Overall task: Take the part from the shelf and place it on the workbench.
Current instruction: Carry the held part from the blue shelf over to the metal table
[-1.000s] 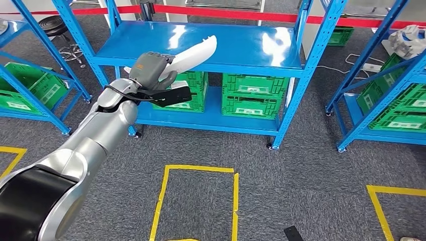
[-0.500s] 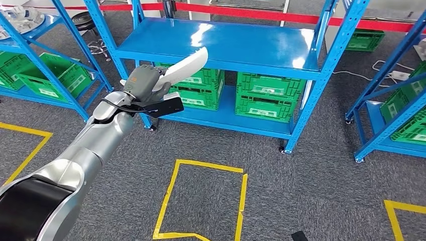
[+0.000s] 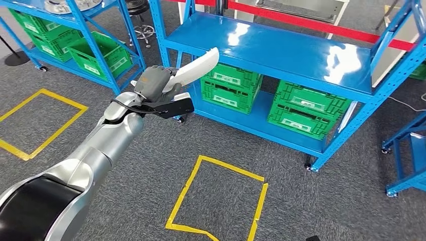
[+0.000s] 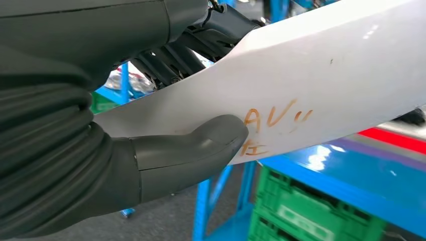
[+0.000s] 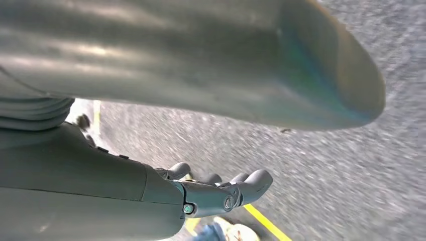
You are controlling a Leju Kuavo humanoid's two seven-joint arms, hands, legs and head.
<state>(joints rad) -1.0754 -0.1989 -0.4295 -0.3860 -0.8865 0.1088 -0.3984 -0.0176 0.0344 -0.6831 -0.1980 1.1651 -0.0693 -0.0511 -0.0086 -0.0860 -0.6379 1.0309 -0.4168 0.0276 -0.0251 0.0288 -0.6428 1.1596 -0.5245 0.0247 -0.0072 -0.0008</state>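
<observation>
My left hand (image 3: 153, 83) is raised in front of the blue shelf (image 3: 301, 55) and grips a long, curved white part (image 3: 198, 68), whose tip points up and to the right. The wrist view shows the thumb (image 4: 191, 150) pressed on the white part (image 4: 326, 85) beside orange handwriting, with the dark fingers wrapped over the other side. My right hand (image 5: 221, 193) hangs over the grey carpet, its fingers loosely bent and holding nothing.
Green crates (image 3: 231, 85) sit on the shelf's lower level. A second blue rack with green crates (image 3: 95, 55) stands at the left, and another rack's leg (image 3: 407, 165) is at the right. Yellow tape squares (image 3: 221, 201) mark the carpet. A red barrier strip (image 3: 321, 25) runs behind.
The whole scene has shifted right and tilted, so the camera has turned. My left hand keeps the same grip on the white part, held at about the same height.
</observation>
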